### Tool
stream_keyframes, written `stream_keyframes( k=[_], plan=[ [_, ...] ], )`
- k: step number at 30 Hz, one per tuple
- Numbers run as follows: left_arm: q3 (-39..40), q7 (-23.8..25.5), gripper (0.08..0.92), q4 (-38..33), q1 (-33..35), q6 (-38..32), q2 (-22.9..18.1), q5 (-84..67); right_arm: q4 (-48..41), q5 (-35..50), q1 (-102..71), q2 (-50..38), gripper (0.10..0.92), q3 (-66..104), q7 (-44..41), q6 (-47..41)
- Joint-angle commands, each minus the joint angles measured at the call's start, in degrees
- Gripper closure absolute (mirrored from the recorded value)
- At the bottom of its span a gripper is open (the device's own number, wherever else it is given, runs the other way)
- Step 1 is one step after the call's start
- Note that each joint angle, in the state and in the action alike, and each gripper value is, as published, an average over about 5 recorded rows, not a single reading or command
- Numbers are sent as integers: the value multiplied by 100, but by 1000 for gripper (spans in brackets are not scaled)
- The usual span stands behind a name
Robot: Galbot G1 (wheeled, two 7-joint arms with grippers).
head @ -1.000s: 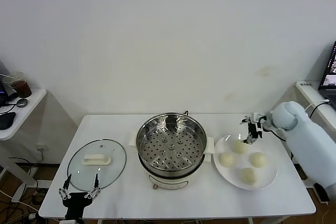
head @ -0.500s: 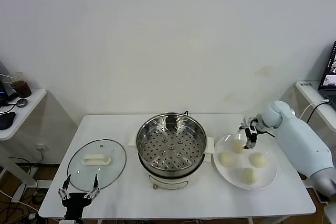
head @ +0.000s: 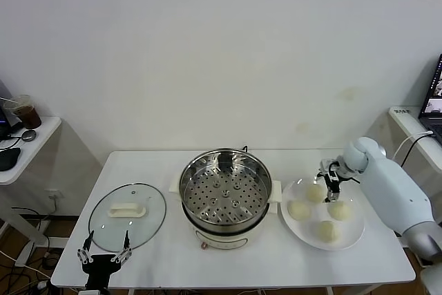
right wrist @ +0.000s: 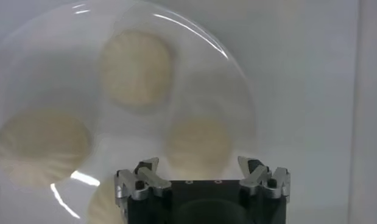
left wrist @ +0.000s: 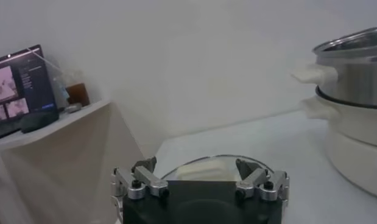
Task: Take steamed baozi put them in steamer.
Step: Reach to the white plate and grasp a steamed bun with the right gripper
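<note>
right gripper (head: 331, 177): jaws spread wide, empty, above the far bun on flat white plate (head: 356, 233) | left gripper (head: 105, 253): wide, empty, near table edge | four smooth cream-white baozi (head: 315, 193) on plate | shiny perforated steel steamer (head: 225, 190): holds no buns

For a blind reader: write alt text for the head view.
The open right gripper hovers over four baozi on a white plate, right of the empty steamer. The open left gripper waits by the glass lid.

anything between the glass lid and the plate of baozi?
Yes, in the head view the steamer stands on the table between the glass lid and the plate holding four baozi.
</note>
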Motion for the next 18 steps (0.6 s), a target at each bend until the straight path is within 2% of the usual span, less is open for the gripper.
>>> stream_keyframes(
  k=[1,13,18],
  plan=[
    [4,0,177,2,2,1,1,4,-56,-59,-1,28,203,-5,12,31],
    [13,-2,177,14,5,0,1,17,-250,-50,3,199,203,-7,214,-5],
    [13,0,177,13,3,0,4,17,-326,-77,4,219,231,2,209,-7]
  ],
)
